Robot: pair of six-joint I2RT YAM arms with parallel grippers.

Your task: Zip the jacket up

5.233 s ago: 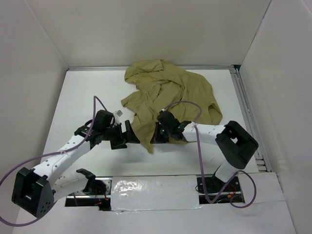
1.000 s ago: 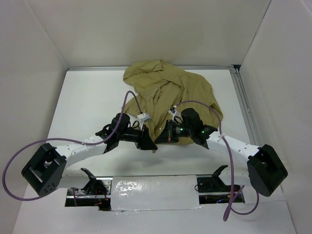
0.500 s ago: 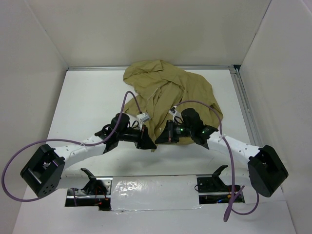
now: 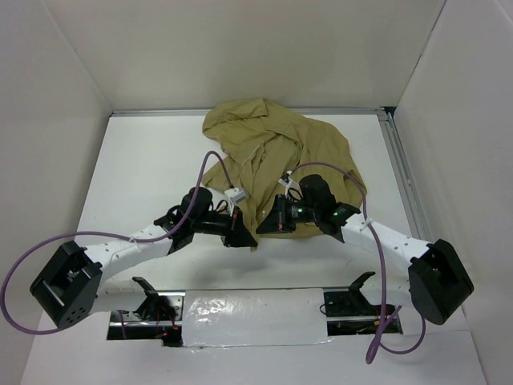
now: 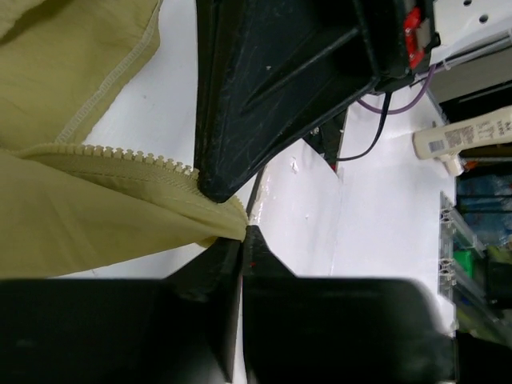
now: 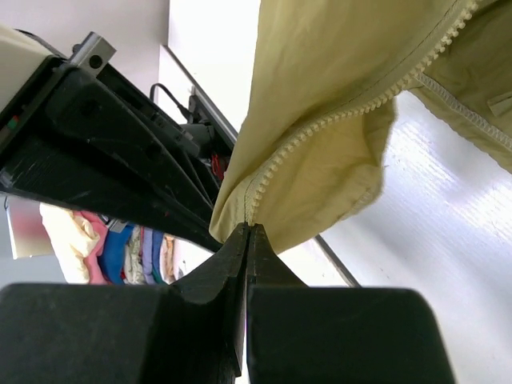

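The left gripper [image 4: 240,233] and right gripper [image 4: 268,226] each pinch a lower end of the zipper teeth [image 6: 320,132], tips nearly touching. The jacket [image 4: 272,148] lies heaped just beyond them. To mate the teeth, the ends probably need to be level and taut.

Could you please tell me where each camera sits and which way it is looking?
Top external: above and behind the arms, looking down at the table; both arms and the jacket show.
Left wrist: on the left arm, looking along the left gripper, shut on the jacket's zipper edge.
Right wrist: on the right arm, looking along the right gripper, also shut on a zipper edge.
Shared: both wrist views show the zipper edge and the other arm's black gripper.
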